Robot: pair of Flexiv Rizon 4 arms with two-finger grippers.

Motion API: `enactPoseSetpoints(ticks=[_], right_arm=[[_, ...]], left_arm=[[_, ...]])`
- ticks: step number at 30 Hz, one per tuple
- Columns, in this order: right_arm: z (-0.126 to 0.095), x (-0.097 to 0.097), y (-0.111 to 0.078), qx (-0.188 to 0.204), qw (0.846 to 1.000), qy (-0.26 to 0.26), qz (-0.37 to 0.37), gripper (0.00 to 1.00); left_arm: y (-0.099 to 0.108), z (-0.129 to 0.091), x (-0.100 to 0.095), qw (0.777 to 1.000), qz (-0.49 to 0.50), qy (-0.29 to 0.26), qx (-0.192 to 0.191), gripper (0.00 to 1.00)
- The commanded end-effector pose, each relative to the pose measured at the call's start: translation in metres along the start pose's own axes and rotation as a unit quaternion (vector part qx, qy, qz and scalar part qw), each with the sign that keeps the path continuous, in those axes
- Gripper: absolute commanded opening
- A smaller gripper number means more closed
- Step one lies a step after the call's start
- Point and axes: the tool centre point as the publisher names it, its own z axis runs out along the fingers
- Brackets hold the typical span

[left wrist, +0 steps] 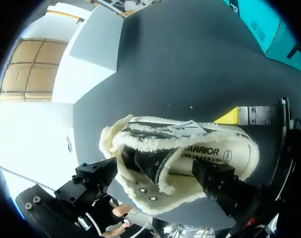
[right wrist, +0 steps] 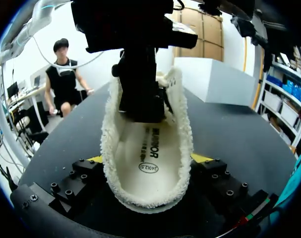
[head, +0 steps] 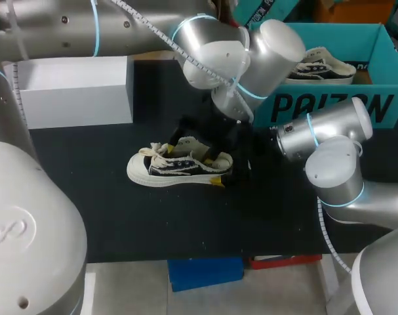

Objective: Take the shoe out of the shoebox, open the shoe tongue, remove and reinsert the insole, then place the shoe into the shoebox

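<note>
My right gripper (right wrist: 148,158) is closed on the heel of the shoe (head: 176,169). Its yellow fingertips (right wrist: 201,157) sit against the fleece collar on both sides, with the heel filling the moderate gap between them. From above, that gripper (head: 218,169) comes in from the right edge of the desk (head: 120,216), and the shoe stands upright on its sole near the middle of the desk, toe towards the left edge.

My left arm reaches past the middle from the far left corner, and its gripper (left wrist: 155,168) points down at a slant over the shoe's opening. Its fingers (left wrist: 93,181) stand wide apart along the shoe's length. One is at the tongue end just outside the fleece edge, and the other is down in the opening over the insole (right wrist: 145,153). I cannot tell whether either finger presses on anything. The insole lies flat inside the shoe.

The teal shoebox (head: 330,105) sits at the far right corner, open at the top, with a second shoe (head: 320,69) in it. A white box (head: 74,92) stands near the far left corner, well apart from the shoe.
</note>
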Motion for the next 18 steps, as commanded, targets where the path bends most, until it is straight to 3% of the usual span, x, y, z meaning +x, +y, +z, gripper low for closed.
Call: enactPoseSetpoints(ticks=[1,3,5,8,11,12,18], right_arm=[[0.004,0.0,-0.003,0.0,1.0,-0.001,0.001,0.0],[0.004,0.0,-0.003,0.0,1.0,-0.001,0.001,0.0],[0.004,0.0,-0.003,0.0,1.0,-0.001,0.001,0.0],[0.004,0.0,-0.003,0.0,1.0,-0.001,0.001,0.0],[0.004,0.0,-0.003,0.0,1.0,-0.001,0.001,0.0],[0.004,0.0,-0.003,0.0,1.0,-0.001,0.001,0.0],[0.004,0.0,-0.003,0.0,1.0,-0.001,0.001,0.0]], left_arm=[[-0.001,0.002,0.0,1.0,0.008,-0.009,0.003,0.9],[0.0,0.004,-0.002,1.0,0.012,-0.013,0.004,0.77],[0.001,0.005,-0.005,1.0,0.014,-0.017,0.005,0.51],[-0.001,0.008,-0.011,1.0,0.008,-0.028,0.008,0.36],[-0.002,0.009,-0.017,0.999,0.002,-0.036,0.011,0.05],[-0.001,0.009,-0.019,0.999,0.002,-0.037,0.011,0.0],[0.002,0.006,-0.023,0.999,0.003,-0.032,0.017,0.0]])
